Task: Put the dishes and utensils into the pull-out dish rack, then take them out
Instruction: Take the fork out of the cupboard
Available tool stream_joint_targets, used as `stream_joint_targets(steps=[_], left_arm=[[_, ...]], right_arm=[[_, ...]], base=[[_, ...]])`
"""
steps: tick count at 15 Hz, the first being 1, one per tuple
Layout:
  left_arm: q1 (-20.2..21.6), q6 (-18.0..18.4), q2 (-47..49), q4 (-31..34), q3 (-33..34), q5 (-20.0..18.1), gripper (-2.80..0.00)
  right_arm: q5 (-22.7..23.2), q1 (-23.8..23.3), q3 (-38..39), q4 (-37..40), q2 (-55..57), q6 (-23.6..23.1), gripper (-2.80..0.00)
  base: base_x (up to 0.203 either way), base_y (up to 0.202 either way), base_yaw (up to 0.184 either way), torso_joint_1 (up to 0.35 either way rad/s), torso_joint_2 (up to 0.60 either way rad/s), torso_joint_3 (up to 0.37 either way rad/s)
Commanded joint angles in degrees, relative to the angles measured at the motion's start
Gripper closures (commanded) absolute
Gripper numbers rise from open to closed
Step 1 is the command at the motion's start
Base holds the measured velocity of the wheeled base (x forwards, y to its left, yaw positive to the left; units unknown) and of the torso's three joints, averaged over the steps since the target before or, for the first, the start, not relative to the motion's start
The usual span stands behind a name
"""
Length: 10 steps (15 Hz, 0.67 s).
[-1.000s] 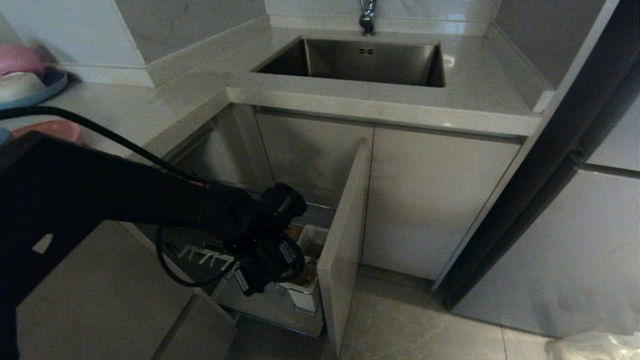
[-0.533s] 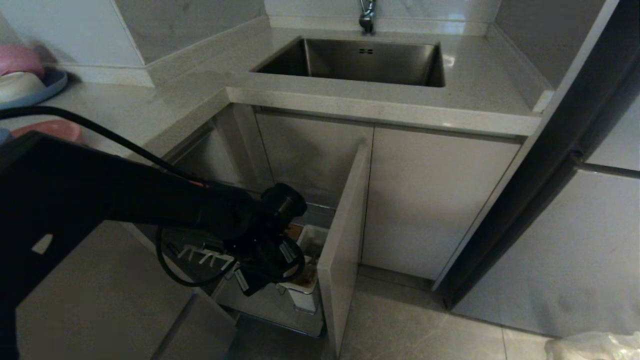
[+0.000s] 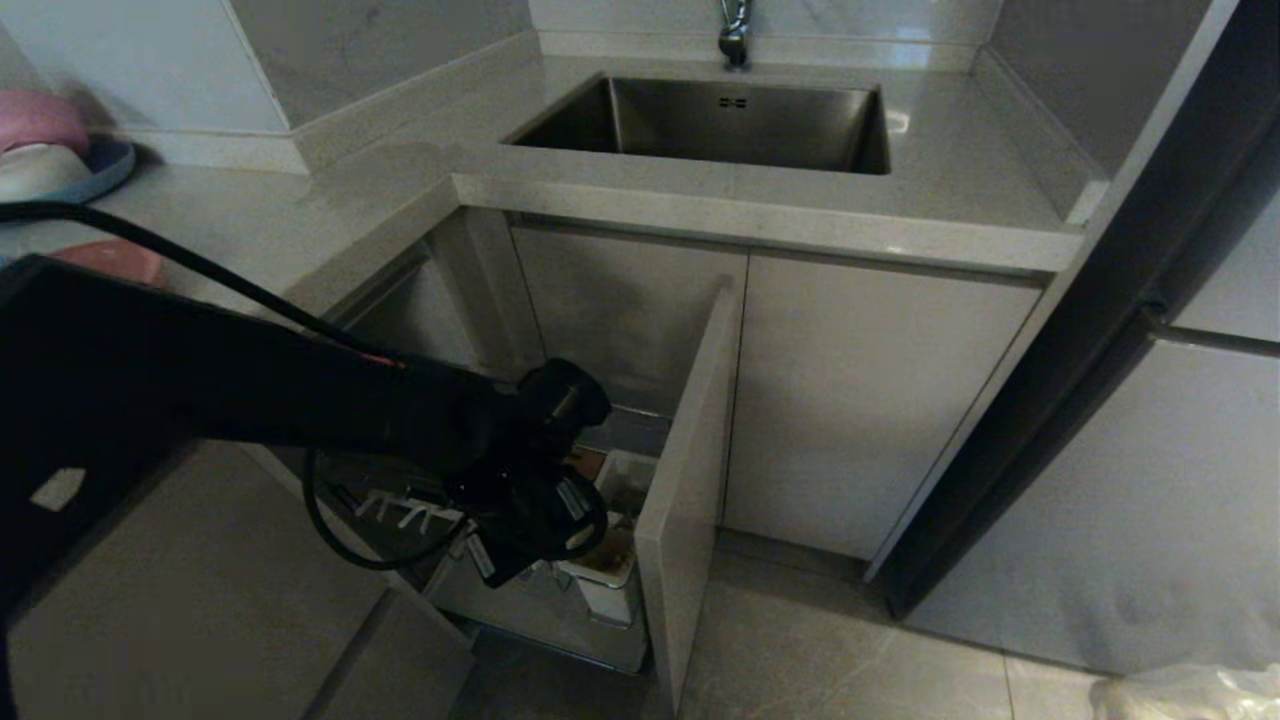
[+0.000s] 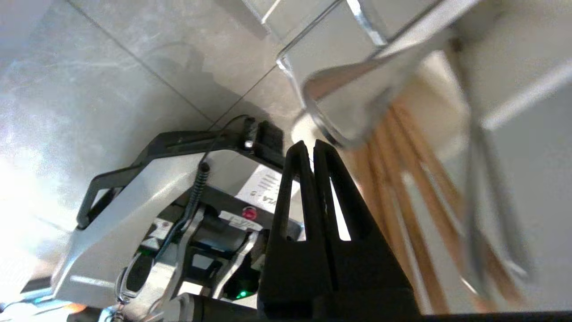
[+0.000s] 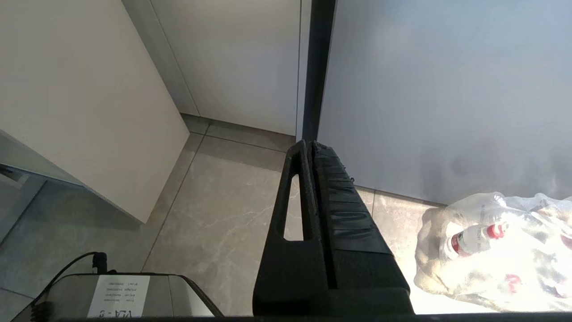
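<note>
Black and pressed flat together, the fingers of the left gripper (image 4: 311, 147) pinch nothing: in the left wrist view their tips meet with no utensil between them. Just off the tips, toward two o'clock in that view, sits the blurred grey metal spoon (image 4: 353, 100), its bowl end nearest the gripper, and beyond it the light-brown wooden chopsticks (image 4: 402, 170) stand as a bundle of pale orange stems inside a white utensil cup (image 3: 607, 575).

In the head view the left gripper (image 3: 520, 545) reaches down into the pull-out dish rack (image 3: 545, 610), drawn out beside its beige front panel (image 3: 690, 490); white pegs (image 3: 400, 512) show at nine o'clock from the wrist. The salmon-pink plate (image 3: 105, 262) lies on the counter at far left, partly behind the arm. The blue-grey bowl sits on the counter at upper left.

Judged from this, the utensils are in the rack, so loading looks at least part done, while the plate's place on the counter leaves unclear which phase this is.

The right gripper (image 5: 311, 147) hangs parked over the floor, fingers closed on nothing.
</note>
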Motion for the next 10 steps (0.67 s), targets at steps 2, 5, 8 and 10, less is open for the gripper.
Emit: stream_joint_targets(steps=[2,5,8,10], left_arm=[[0.0,-0.3,-4.9,0.5,-0.2,0.3,0.00],[0.0,-0.3,-7.6,1.4,-0.5,0.4,0.00],[0.1,-1.9,-7.8,1.2,-0.6,0.7,-2.80],[0.3,-3.8,-7.7,1.1,-0.9,0.8,-2.80]], right_arm=[[0.0,0.0,0.0,0.1,0.0,0.0,0.00],[0.0,0.0,0.0,0.1,0.0,0.0,0.00],[0.0,0.0,0.0,0.1,0.0,0.0,0.00],[0.0,0.0,0.0,0.1,0.0,0.0,0.00]], base=[[0.000,0.000,0.000,0.000,0.00,0.000],[0.000,0.000,0.000,0.000,0.00,0.000],[0.000,0.000,0.000,0.000,0.00,0.000],[0.000,0.000,0.000,0.000,0.00,0.000]])
